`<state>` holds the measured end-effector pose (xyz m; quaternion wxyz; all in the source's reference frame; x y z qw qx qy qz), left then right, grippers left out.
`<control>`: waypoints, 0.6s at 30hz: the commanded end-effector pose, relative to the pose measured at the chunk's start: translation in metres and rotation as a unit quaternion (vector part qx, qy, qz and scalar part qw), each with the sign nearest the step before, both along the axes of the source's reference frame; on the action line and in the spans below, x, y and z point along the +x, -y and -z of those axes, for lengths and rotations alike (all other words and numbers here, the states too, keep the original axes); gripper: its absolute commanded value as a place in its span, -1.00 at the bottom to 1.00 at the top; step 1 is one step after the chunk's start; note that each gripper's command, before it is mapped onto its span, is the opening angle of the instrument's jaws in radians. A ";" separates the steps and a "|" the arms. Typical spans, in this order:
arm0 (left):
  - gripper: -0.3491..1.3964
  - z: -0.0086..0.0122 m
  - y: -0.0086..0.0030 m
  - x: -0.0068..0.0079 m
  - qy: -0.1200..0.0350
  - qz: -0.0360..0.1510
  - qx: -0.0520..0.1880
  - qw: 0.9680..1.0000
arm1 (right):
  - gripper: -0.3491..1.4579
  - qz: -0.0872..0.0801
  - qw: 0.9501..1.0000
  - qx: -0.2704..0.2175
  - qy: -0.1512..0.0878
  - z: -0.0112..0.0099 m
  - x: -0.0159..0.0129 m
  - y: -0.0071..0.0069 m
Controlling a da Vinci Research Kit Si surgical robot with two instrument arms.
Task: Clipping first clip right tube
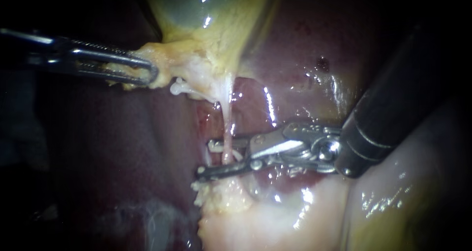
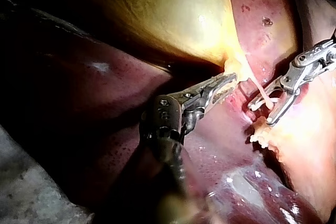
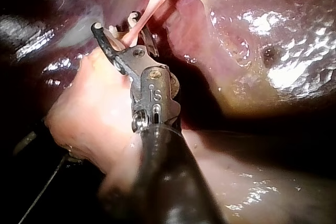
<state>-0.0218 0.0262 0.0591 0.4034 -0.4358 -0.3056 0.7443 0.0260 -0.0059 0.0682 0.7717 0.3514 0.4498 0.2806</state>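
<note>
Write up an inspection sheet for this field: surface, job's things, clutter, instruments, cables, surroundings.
Surface: liver, wet and glistening, with the gallbladder lying on it.
Job's things: thin pink tube stretched from the gallbladder's neck to pale tissue; no clip seen closed on it.
Clutter: nothing seen.
Instruments: left instrument, jaws shut on yellowish tissue at the gallbladder's neck; right instrument, jaws open, one on each side of the tube.
Cables: thin dark strand beside the pale tissue in the right wrist view; kind unclear.
Surroundings: mostly dark, a pale grey mottled surface at the lower left of the left wrist view.
</note>
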 end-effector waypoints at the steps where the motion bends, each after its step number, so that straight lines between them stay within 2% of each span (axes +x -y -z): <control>1: -1.00 0.0000 0.0000 0.0000 0.000 0.000 0.000 1.000 | -0.09 -0.001 1.000 0.000 -0.002 0.0000 0.0001 0.0001; 13: -1.00 0.0000 0.0000 0.0000 0.000 0.000 0.000 1.000 | -0.08 -0.017 1.000 0.017 -0.014 0.0004 0.0006 0.0007; 18: -1.00 0.0000 0.0001 0.0000 0.000 0.000 0.000 1.000 | -0.07 -0.013 0.999 0.029 -0.029 0.0012 0.0012 0.0014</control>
